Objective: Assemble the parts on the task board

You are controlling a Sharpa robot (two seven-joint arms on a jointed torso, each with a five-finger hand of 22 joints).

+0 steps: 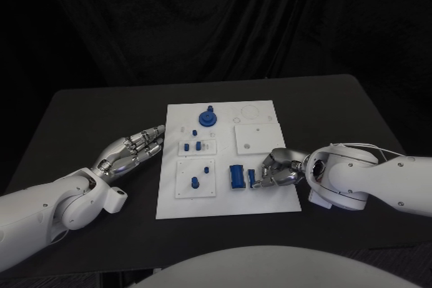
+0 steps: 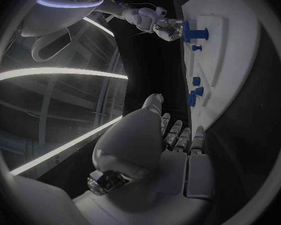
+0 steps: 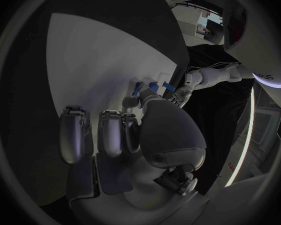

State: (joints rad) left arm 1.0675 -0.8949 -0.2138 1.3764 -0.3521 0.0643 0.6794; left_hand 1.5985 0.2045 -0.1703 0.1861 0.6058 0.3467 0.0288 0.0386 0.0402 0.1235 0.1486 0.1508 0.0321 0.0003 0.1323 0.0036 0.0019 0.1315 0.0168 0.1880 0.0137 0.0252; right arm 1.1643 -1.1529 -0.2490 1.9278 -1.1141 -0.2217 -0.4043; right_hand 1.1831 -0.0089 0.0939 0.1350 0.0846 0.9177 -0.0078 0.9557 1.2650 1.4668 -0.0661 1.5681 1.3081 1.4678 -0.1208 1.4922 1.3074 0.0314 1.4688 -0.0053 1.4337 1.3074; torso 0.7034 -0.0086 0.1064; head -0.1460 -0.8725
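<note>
The right hand (image 1: 281, 170) sits at the near right part of the task board (image 1: 270, 200), fingers curled in toward a small blue piece (image 1: 252, 176) that stands just beside the larger blue block (image 1: 236, 176). From the head view the fingertips look to be touching or pinching that small piece, but I cannot tell for certain whether it is truly held or only nudged; the right wrist view shows the fingers (image 3: 109, 132) lying over the white plate with blue bits near the thumb. As I judge it, the step in hand is seating this small piece beside or into the block, so the thing to mind is keeping it upright and square to its slot, pressing straight down rather than sideways, since a sideways push could shove the block along the plate. Further out, the left hand (image 1: 135, 150) hovers above the bench (image 1: 90, 113) just off the board's left edge, fingers stretched out and slightly apart, holding nothing; it could steady the board if it starts to slide. Beyond lie the other parts: a round blue gear (image 1: 208, 118) at the far side, small pegs (image 1: 193, 147) on the middle left plate, and two more (image 1: 200, 178) on the near left plate.
</note>
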